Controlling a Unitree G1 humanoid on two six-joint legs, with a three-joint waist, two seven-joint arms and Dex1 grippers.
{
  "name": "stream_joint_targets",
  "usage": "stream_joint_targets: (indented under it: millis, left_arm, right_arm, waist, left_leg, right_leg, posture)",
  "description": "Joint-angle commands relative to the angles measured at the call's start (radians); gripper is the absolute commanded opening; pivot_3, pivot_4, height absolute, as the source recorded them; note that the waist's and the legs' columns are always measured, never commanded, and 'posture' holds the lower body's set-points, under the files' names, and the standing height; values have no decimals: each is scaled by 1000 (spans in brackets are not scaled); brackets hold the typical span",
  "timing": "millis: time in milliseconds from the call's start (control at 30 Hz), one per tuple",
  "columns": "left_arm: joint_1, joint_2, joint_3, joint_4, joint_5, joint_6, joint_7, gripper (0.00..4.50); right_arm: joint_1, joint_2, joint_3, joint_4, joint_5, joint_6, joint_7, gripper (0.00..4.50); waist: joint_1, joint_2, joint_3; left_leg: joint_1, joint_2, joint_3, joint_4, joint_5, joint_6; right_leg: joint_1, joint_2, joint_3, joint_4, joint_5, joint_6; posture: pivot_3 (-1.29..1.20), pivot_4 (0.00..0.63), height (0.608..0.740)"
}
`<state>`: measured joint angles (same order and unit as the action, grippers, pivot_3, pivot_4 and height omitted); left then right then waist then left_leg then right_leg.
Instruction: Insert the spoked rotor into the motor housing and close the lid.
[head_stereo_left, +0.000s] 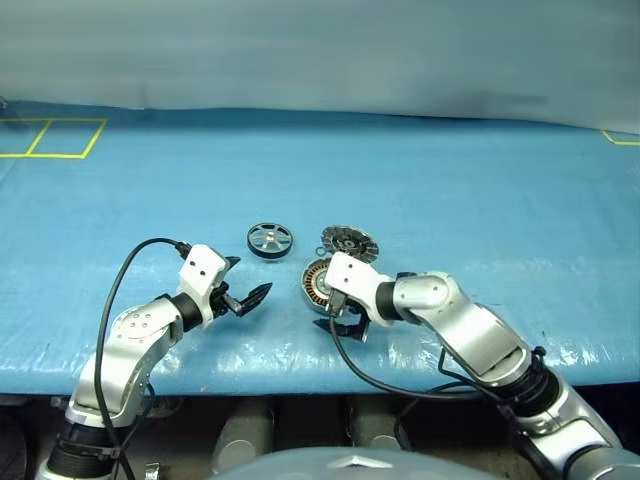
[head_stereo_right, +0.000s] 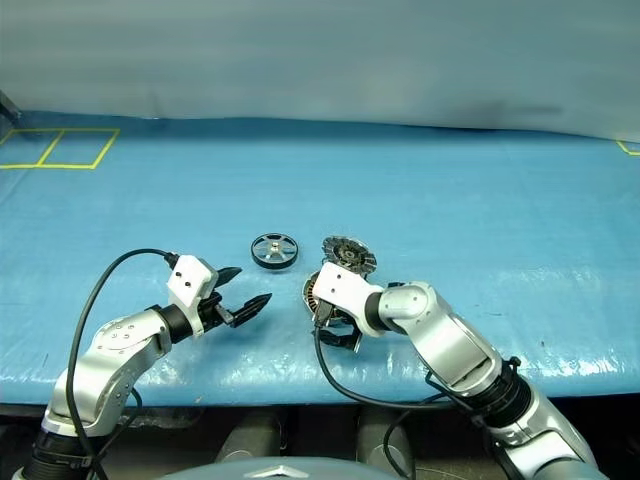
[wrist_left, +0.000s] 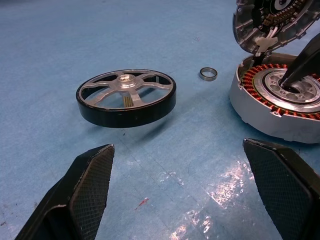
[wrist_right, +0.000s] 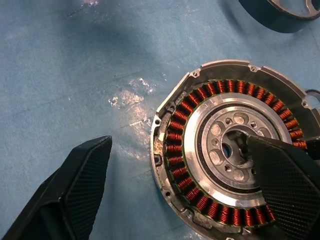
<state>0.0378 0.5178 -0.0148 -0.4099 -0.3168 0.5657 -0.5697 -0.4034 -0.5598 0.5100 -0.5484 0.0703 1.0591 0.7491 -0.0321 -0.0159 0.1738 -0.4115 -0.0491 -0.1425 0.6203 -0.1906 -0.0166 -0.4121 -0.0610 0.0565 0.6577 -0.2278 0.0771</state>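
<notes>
- Blue table cover (head_stereo_left: 480, 200) carries every part
- Right gripper (wrist_right: 200, 195) hangs over the motor housing (wrist_right: 200, 125), jaws spread wide and holding nothing; one finger (wrist_right: 285, 185) lies across the silver centre, the other over bare cover beside the rim
- Left gripper (wrist_left: 190, 195), jaws wide apart and empty, points at the spoked rotor (wrist_left: 126, 96), which lies flat just beyond its fingertips, apart from the housing
- Lid (head_stereo_left: 349, 241) stands tilted open at the housing's far edge
- Tiny silver ring (wrist_left: 208, 73) lies between rotor and housing
</notes>
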Motion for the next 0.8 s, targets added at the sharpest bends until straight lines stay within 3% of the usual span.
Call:
stream_joint_targets:
  millis: [33, 333, 500, 667, 800]
  left_arm:
    - [-8, 8, -2, -14, -1, -5, -11, 4500]
    - [-14, 60, -20, -16, 4, 17, -59, 4500]
    - [-51, 152, -59, -63, 43, 53, -89, 4500]
    - [-145, 180, -44, -74, 20, 29, -139, 4500]
    - [-260, 229, -73, -20, 57, -19, -210, 4500]
  right_arm:
    - [-16, -21, -63, -79, 37, 20, -3, 4480]
    - [52, -65, -253, -193, 140, 34, -17, 4480]
    - [194, -38, -387, -236, 167, -43, -82, 4480]
    - [383, 37, -485, -288, 228, -115, -129, 4480]
    - [520, 82, -503, -307, 237, -187, -169, 4480]
  waist:
    - [1, 0, 0]
    - [7, 0, 0]
    - [9, 0, 0]
    - [14, 0, 1]
    - [11, 0, 1]
  left_leg:
    - [0, 0, 0, 0, 0, 0]
    - [-1, 0, 0, 0, 0, 0]
    - [-1, 1, 0, -1, 0, 0]
    - [-1, 1, 0, -1, 0, 0]
    - [-1, 2, 0, -1, 0, 0]
  right_leg:
    - [0, 0, 0, 0, 0, 0]
    - [0, 0, -1, -1, 0, 0]
    - [-1, 0, -1, -1, -1, -1]
    - [0, 0, -2, -1, -1, -1]
    - [0, 1, -2, -1, -1, -1]
  posture:
    - [0, 150, 740]
    - [0, 150, 740]
    - [0, 150, 740]
    - [0, 150, 740]
    - [0, 150, 740]
